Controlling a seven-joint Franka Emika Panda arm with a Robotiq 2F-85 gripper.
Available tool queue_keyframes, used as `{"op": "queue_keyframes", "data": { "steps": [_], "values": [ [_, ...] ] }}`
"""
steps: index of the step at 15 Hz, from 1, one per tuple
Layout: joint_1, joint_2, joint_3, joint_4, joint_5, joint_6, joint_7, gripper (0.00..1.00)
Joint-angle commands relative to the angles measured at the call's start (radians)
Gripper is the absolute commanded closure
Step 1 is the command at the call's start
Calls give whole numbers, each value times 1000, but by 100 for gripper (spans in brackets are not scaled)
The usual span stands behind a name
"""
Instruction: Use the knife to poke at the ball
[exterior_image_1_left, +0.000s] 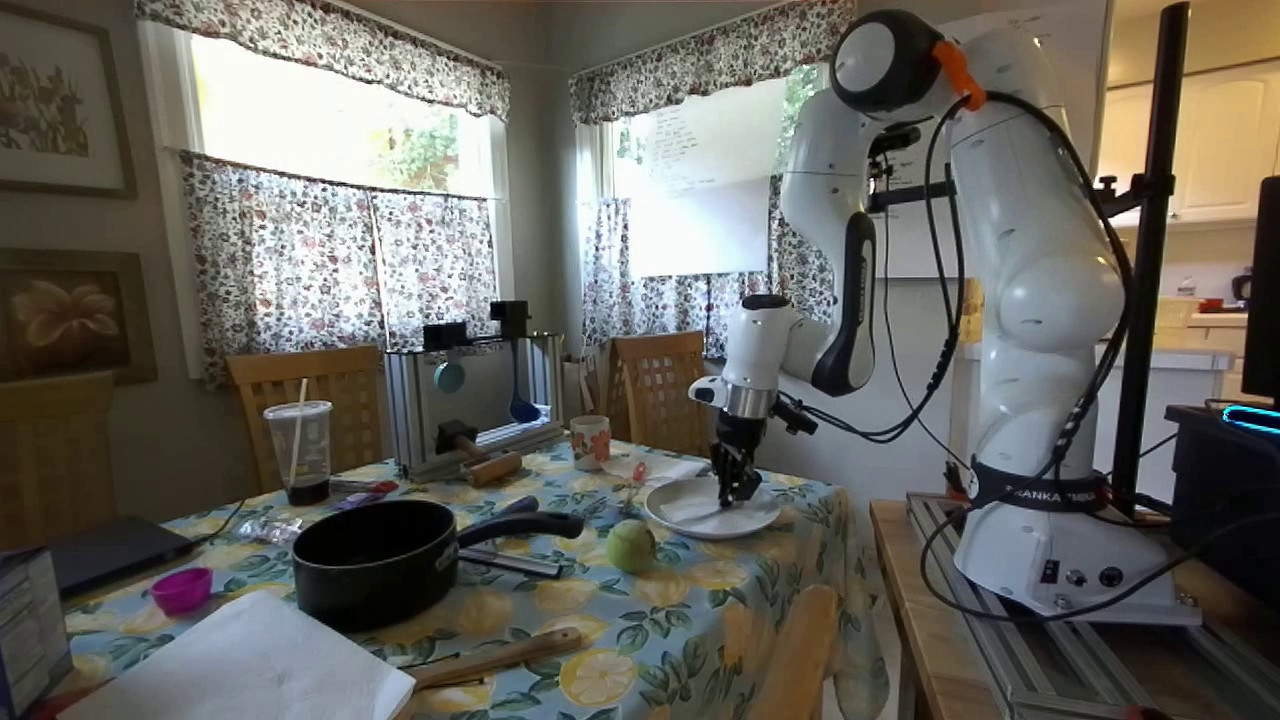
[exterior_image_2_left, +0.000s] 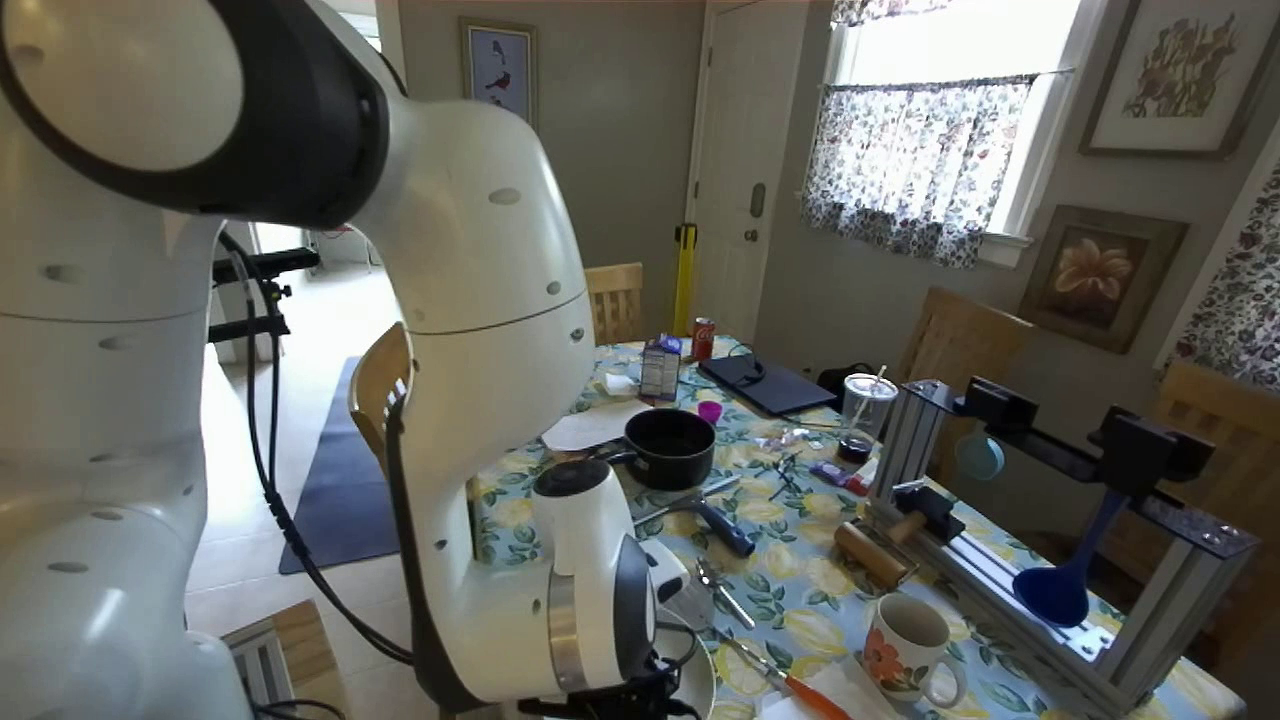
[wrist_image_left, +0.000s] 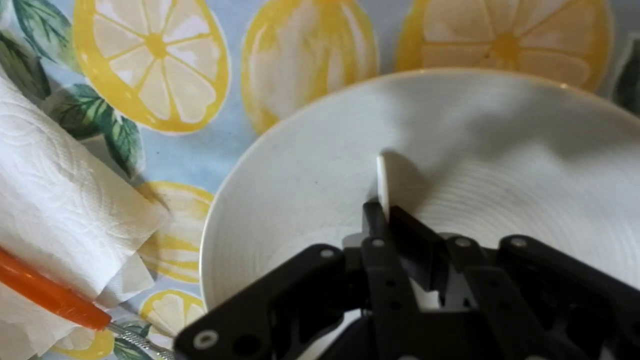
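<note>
A pale green ball (exterior_image_1_left: 631, 546) rests on the tablecloth beside a white plate (exterior_image_1_left: 690, 527). The ball is hidden behind the arm in an exterior view and out of the wrist view. My gripper (exterior_image_1_left: 736, 496) points down over the plate. In the wrist view the fingertips (wrist_image_left: 384, 212) are closed around a thin white piece, seen edge-on, which looks like the knife (wrist_image_left: 382, 182). Its tip sticks out past the fingers, close above or touching the plate (wrist_image_left: 280, 200); I cannot tell which. The rest of the knife is hidden by the fingers.
A black pot (exterior_image_1_left: 375, 565) stands past the ball, its handle pointing toward it. A flowered mug (exterior_image_1_left: 590, 442), a paper towel (wrist_image_left: 65, 190) and an orange-handled tool (wrist_image_left: 55, 295) lie near the plate. A metal frame (exterior_image_1_left: 470, 400) with hanging utensils stands at the table's edge.
</note>
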Motion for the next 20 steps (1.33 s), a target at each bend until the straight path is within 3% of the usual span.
{"op": "queue_keyframes", "data": {
  "steps": [1, 3, 4, 11, 16, 20],
  "values": [
    [-21, -52, 51, -113, 179, -36, -118, 98],
    [-20, -89, 63, -149, 262, -49, -165, 98],
    [-68, -26, 121, -79, 222, -49, -98, 98],
    [-256, -46, 327, -85, 372, -100, -194, 98],
    [-452, -29, 567, -85, 484, -108, -290, 98],
    [-622, -12, 774, -85, 492, -113, -303, 98]
  ]
}}
